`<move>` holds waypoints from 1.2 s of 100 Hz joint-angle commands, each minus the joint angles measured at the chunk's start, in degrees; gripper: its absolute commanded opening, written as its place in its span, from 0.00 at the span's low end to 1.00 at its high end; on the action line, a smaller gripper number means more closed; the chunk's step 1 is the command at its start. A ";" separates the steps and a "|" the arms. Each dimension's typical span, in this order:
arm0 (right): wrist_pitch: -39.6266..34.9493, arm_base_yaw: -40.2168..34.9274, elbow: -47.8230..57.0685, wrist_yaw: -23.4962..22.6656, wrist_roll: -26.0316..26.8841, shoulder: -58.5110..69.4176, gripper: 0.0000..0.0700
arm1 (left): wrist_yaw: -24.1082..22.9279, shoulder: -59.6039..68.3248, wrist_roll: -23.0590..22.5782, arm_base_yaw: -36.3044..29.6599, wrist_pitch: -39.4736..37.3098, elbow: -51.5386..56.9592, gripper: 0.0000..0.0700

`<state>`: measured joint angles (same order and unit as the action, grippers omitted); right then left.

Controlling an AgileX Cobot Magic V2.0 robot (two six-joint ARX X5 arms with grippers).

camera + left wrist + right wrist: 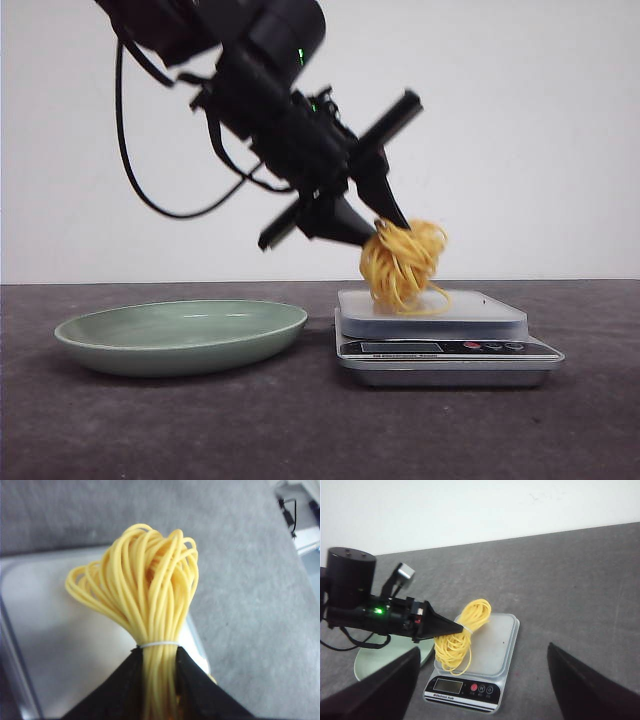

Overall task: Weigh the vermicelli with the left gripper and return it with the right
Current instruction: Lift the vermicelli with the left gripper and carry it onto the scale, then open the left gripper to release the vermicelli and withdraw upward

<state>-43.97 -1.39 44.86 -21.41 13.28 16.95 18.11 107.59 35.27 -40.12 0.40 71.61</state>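
Left gripper (375, 228) is clamped on the vermicelli (403, 262), its two dark fingers (120, 690) pinching the bundle just behind a thin white tie. Below the fingertips the yellow loops hang down, and the lowest strands seem to brush the scale (445, 340) platform, though most of the bundle is in the air. From the left wrist view the loops fan out ahead of the fingers over the platform's far edge, with grey table (300, 430) beyond.

Right gripper (480, 680) hovers well back from the scale, fingers spread wide and holding nothing.

Risks, as I judge them: the bundle sits toward one edge of the platform, so a release here could let it roll or slide onto the table. Loose strands could also snag on a finger as it opens and drag the bundle off. If the fingers rest any weight on the platform, the reading would be false.

Count: one vermicelli bundle, one scale, one green plate (181, 335) beside the scale on the arm's side, two grippers.
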 commanded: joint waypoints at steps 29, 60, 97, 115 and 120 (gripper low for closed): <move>-1.27 0.02 1.01 -0.22 -0.70 0.17 0.73 | 1.51 2.16 -0.63 -0.33 -2.86 2.45 0.51; -1.27 0.02 1.01 -0.22 -1.77 0.17 0.73 | -3.63 -3.80 -11.50 0.87 7.87 8.59 0.50; -1.46 0.02 1.01 -0.24 -2.08 0.20 0.73 | -19.50 -33.35 -24.74 1.44 23.78 9.27 0.50; -1.51 0.02 1.01 -0.26 -2.40 0.20 0.73 | -24.46 -49.62 -26.16 1.42 31.95 9.27 0.46; -1.51 0.02 1.01 -0.28 -2.84 0.20 0.73 | -26.49 -53.57 -27.10 1.42 34.93 9.27 0.42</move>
<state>-45.84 -1.39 44.86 -21.45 11.73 16.95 -6.09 57.82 10.50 -38.17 32.38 79.68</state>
